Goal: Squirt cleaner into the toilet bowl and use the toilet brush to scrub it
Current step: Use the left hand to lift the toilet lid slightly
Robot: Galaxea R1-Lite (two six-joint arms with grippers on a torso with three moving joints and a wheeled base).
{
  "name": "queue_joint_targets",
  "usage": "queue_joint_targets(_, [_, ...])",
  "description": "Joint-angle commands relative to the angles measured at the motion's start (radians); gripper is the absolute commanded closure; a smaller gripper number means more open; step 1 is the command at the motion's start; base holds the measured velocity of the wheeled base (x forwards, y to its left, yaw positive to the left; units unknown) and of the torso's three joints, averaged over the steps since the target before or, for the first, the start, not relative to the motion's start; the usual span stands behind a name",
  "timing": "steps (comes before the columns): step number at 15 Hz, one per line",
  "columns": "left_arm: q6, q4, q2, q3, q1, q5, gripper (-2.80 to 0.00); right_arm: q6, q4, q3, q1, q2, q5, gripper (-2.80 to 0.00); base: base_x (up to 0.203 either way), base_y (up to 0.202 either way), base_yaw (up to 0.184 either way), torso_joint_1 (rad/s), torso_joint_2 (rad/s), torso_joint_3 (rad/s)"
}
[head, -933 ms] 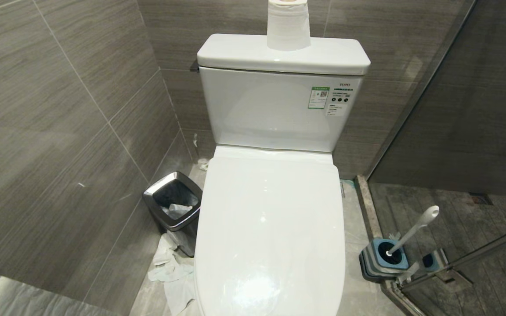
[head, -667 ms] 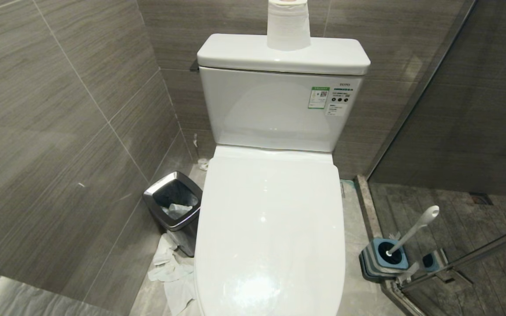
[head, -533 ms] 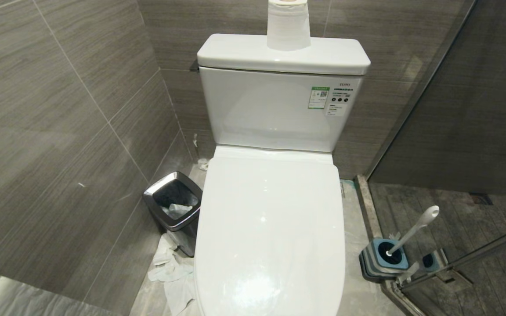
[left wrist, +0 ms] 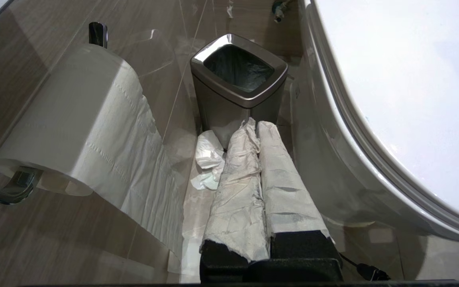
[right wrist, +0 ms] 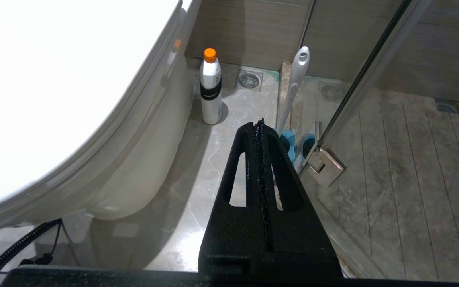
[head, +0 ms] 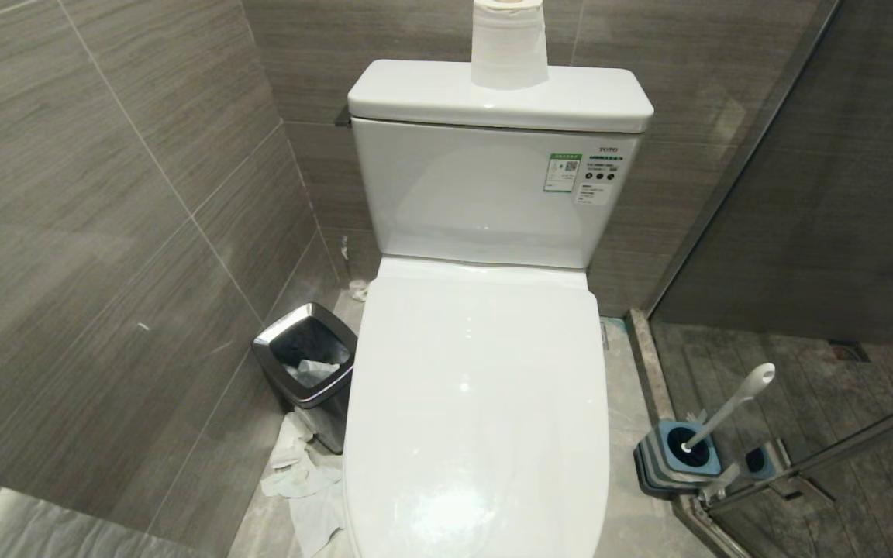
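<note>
The toilet's white lid (head: 477,403) is down, so the inside of the toilet bowl is hidden; its outer wall (right wrist: 146,159) shows beside my right gripper. The toilet brush (head: 729,407) leans in its blue-and-grey holder (head: 675,461) on the floor right of the toilet. A white bottle with an orange cap (right wrist: 210,87) stands by the toilet's base; the cleaner liquid itself is out of view. My right gripper (right wrist: 259,123) hangs shut and empty, short of the brush handle (right wrist: 295,83). My left gripper (left wrist: 255,125), fingers wrapped in white paper, is shut low on the toilet's other side.
A steel bin (head: 307,360) stands left of the toilet with crumpled tissue (head: 303,473) on the floor before it. A paper roll (head: 508,43) sits on the tank, another (left wrist: 74,119) hangs on the left wall. The glass shower door (head: 842,194) and its hinge (right wrist: 325,165) bound the right.
</note>
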Motion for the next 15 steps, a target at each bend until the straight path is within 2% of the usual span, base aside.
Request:
queue_joint_targets(1, [0.000, 0.000, 0.000, 0.003, 0.000, 0.000, 0.00, 0.000, 0.000, 0.002, 0.001, 0.000, 0.000, 0.00, 0.000, 0.000, 0.000, 0.000, 0.00, 0.000])
queue_joint_targets(15, [0.000, 0.000, 0.000, 0.003, 0.000, 0.000, 0.00, 0.000, 0.000, 0.002, 0.001, 0.000, 0.000, 0.00, 0.000, 0.000, 0.000, 0.000, 0.00, 0.000])
